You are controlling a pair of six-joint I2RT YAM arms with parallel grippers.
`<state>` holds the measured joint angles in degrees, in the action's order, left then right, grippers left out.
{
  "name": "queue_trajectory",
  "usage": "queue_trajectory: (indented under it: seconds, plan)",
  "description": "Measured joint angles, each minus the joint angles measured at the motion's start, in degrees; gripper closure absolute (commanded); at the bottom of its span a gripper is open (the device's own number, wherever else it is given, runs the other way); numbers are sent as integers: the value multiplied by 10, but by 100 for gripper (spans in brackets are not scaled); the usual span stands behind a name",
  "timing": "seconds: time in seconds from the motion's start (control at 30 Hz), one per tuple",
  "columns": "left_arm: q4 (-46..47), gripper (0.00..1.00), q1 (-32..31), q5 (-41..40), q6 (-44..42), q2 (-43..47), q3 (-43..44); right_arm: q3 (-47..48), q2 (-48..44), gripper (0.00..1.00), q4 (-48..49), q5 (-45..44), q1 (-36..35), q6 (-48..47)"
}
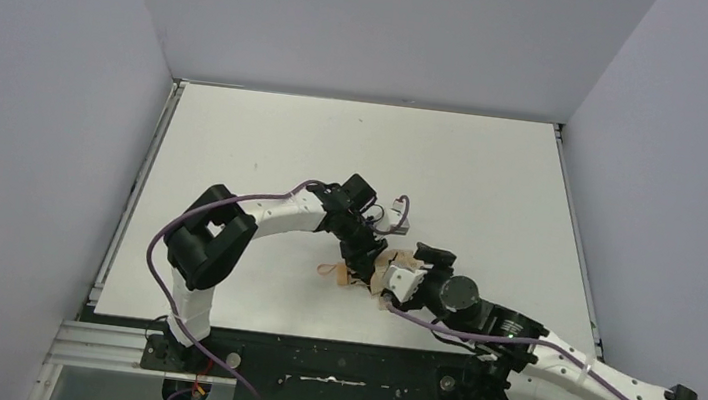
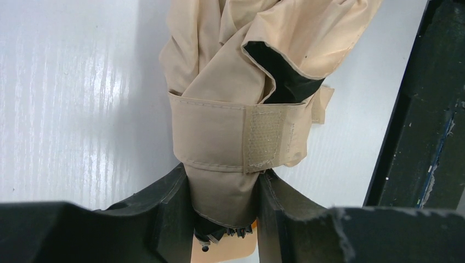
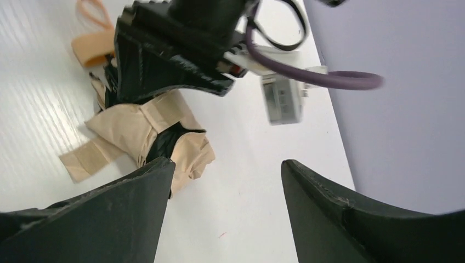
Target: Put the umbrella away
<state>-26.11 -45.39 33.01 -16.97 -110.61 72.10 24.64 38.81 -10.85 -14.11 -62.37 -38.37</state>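
White table (image 1: 336, 148), umbrella (image 1: 401, 262) mostly hidden

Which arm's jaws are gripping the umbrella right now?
The left arm: its jaws clamp the umbrella next to its strap. The right arm has open jaws, holding nothing.

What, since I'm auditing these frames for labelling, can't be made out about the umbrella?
Top view: umbrella mostly covered by left arm and right arm; details too small.
Left wrist view: its lower end hidden between the left fingers; fabric cut off by the top edge.
Right wrist view: its middle hidden under the left arm.
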Motion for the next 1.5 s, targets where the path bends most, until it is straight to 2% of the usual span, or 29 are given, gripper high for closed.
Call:
queue_trajectory:
  seconds: [0.17,0.33,0.57,0.7,0.8,0.97,1.23,1.4,1.5]
  plan:
    - [25,100,-10,-31,13,24,-27,61,-77,29,-69,1,0,113]
    - [59,100,-20,-78,32,54,-63,105,-103,31,-81,-18,0,258]
    - [104,100,-58,-195,40,101,-113,111,-94,25,-126,-127,0,473]
    - [128,100,-83,-251,35,113,-132,148,-54,23,-184,-180,13,543]
    - [149,100,-95,-293,26,116,-140,178,-24,23,-214,-180,56,575]
    - [165,100,-103,-337,15,116,-145,204,15,27,-260,-113,191,629]
    - [191,100,-114,-365,-5,116,-156,219,106,27,-282,74,409,648]
    - [191,100,-115,-369,-9,115,-156,226,190,35,-282,170,447,647]
    - [189,100,-115,-369,2,111,-151,194,180,41,-271,195,447,665]
